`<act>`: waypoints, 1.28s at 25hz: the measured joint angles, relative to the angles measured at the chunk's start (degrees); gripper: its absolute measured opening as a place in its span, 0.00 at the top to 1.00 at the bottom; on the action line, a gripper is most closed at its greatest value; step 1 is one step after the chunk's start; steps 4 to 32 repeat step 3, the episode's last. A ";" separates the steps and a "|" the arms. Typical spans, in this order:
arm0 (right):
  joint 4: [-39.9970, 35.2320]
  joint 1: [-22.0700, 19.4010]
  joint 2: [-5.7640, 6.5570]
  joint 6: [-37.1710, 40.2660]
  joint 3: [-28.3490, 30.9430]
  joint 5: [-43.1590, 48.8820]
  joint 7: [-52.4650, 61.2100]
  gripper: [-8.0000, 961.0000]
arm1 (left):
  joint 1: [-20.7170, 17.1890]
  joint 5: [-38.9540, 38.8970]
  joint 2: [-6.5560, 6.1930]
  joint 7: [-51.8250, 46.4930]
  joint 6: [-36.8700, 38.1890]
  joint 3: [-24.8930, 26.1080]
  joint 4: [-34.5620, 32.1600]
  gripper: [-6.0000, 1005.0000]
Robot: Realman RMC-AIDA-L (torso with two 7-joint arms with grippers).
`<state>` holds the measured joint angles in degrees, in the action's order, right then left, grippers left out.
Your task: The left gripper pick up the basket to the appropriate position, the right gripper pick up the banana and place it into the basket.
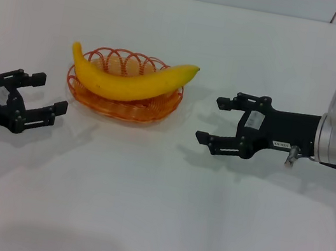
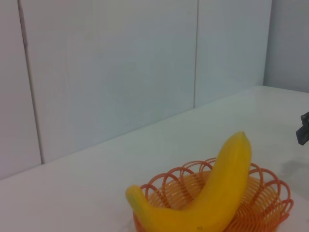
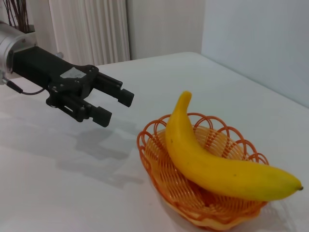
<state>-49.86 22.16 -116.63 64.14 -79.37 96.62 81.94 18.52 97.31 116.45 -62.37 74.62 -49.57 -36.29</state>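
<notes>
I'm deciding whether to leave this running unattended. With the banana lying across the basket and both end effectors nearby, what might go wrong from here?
1. The banana lies across the basket with both tips overhanging the rim, so a knock might roll it out.
2. The open right end effector sits beside the overhanging tip; careless motion may clip it.
3. The open left end effector is close to the shallow basket and might shove it.
</notes>
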 joint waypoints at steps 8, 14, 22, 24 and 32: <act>0.04 0.09 0.00 -0.04 0.00 -0.03 -0.01 0.10 | 0.04 0.04 0.00 -0.02 0.00 0.00 0.00 0.23; 0.04 0.09 0.00 -0.04 0.00 -0.03 -0.01 0.10 | 0.04 0.04 0.00 -0.02 0.00 0.00 0.00 0.23; 0.04 0.09 0.00 -0.04 0.00 -0.03 -0.01 0.10 | 0.04 0.04 0.00 -0.02 0.00 0.00 0.00 0.23; 0.04 0.09 0.00 -0.04 0.00 -0.03 -0.01 0.10 | 0.04 0.04 0.00 -0.02 0.00 0.00 0.00 0.23; 0.04 0.09 0.00 -0.04 0.00 -0.03 -0.01 0.10 | 0.04 0.04 0.00 -0.02 0.00 0.00 0.00 0.23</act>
